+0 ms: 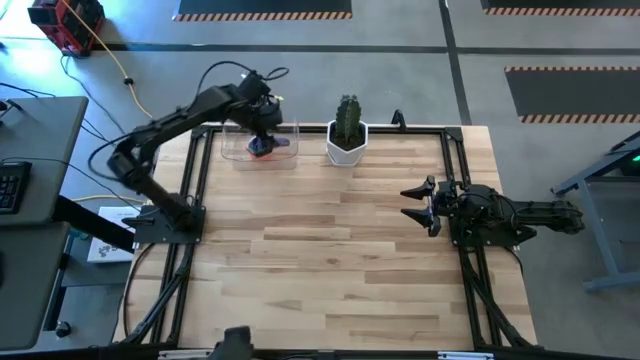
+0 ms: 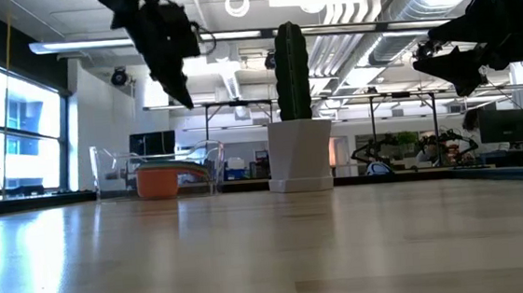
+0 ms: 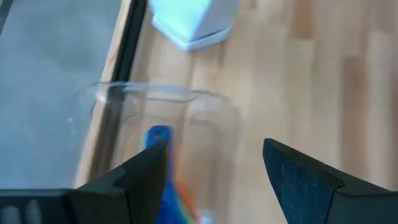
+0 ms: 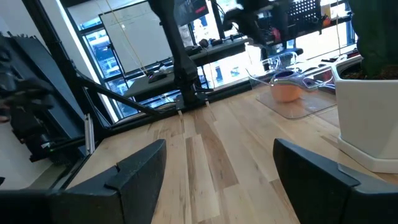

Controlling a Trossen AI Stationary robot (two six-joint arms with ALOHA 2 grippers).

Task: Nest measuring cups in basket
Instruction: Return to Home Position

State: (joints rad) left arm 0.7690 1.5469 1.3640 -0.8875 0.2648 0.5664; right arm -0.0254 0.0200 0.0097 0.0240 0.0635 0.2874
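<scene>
Hovering above the small clear plastic rectangular basket (image 1: 232, 152) at the far left of the light wooden bench (image 1: 320, 280), the left hand (image 1: 264, 128) has its two dark fingers spread apart and grips nothing. The low view shows it raised clear of the basket's rim. Inside the basket lies the nested stack of small plastic measuring cups (image 1: 272, 147), with an orange cup at the bottom in the low view and a blue handle on top in the left wrist view. Just beside the basket, to its right in the high view, the white pot with a green cactus (image 1: 347, 140) stands upright. The right hand (image 1: 418, 203) hangs over the right side of the bench, well apart from the basket, its fingers likewise spread and empty
</scene>
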